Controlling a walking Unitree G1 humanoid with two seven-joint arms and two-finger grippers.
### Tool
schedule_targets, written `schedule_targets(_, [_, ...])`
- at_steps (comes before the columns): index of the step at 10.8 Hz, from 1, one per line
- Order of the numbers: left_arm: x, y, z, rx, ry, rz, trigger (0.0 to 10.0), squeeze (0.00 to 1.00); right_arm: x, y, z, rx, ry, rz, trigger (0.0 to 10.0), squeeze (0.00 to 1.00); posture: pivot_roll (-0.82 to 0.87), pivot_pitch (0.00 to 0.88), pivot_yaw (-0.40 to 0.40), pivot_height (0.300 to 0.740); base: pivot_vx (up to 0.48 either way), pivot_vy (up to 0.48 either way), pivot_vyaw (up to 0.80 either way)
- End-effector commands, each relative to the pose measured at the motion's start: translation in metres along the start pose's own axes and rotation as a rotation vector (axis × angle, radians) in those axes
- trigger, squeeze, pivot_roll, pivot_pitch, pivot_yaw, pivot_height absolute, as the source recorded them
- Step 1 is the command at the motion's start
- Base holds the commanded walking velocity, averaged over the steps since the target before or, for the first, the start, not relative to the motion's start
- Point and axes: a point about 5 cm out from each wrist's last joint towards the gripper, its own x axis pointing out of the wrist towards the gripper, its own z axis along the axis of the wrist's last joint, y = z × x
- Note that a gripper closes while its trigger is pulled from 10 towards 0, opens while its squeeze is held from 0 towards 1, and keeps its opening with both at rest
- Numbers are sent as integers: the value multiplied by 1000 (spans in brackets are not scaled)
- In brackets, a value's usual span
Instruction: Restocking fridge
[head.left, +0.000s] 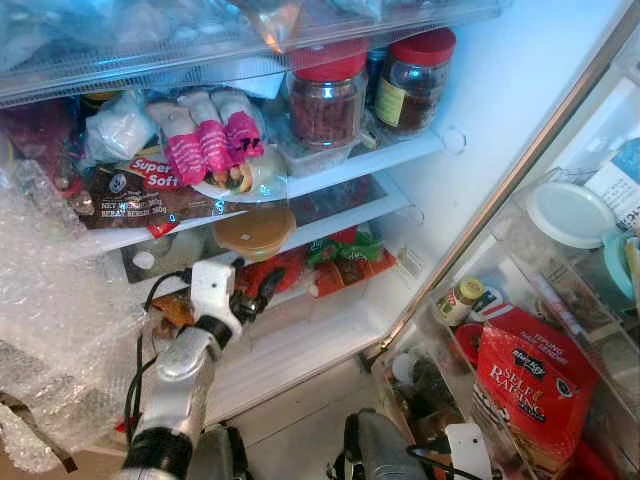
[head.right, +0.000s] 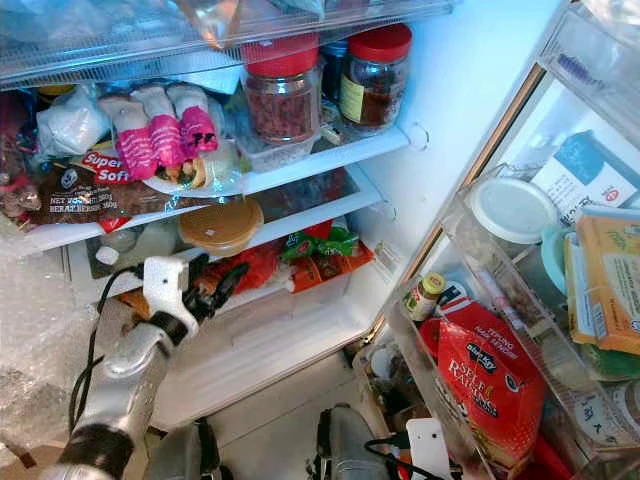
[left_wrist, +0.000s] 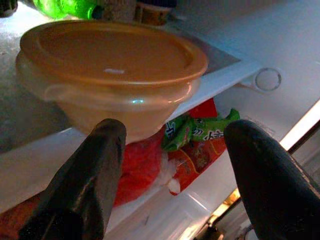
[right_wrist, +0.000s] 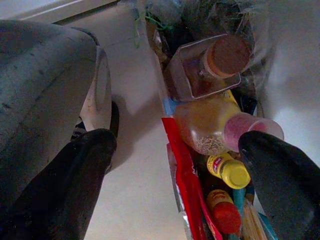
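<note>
The fridge stands open before me. My left gripper (head.left: 258, 295) is raised in front of the lower shelf, open, with nothing between its fingers (left_wrist: 90, 175). Just ahead of it and slightly above sits a clear bowl with a tan lid (head.left: 254, 232) on the shelf edge, large in the left wrist view (left_wrist: 112, 70). Red and green snack packets (head.left: 345, 262) lie under that shelf, to the right of the gripper. My right gripper (right_wrist: 175, 185) hangs low and open over the floor beside the door's bottom rack of bottles (right_wrist: 215, 125).
Two red-lidded jars (head.left: 327, 95), pink-wrapped rolls (head.left: 205, 140) and a bread bag (head.left: 150, 190) crowd the upper shelf. Bubble wrap (head.left: 50, 300) bulges at left. The door rack at right holds a red flour bag (head.left: 535, 385) and a white-lidded tub (head.left: 570, 213). A white drawer (head.left: 300, 345) lies below.
</note>
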Motion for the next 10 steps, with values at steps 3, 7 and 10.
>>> schedule_targets(3, [11,0,-5,-12,11,39,10000,0,-3,16,-18,1,63,55,10000,0,-176,172,-66,639,0,0,0])
schedule_targets(7, [31,2,3,-3,-7,78,10000,0,-3,17,-18,4,62,55,10000,0,-182,165,-60,639,0,0,0])
schedule_targets(10, [42,1,6,0,6,100,10000,0,-3,17,-18,7,61,54,10000,0,-190,158,-59,639,0,0,0])
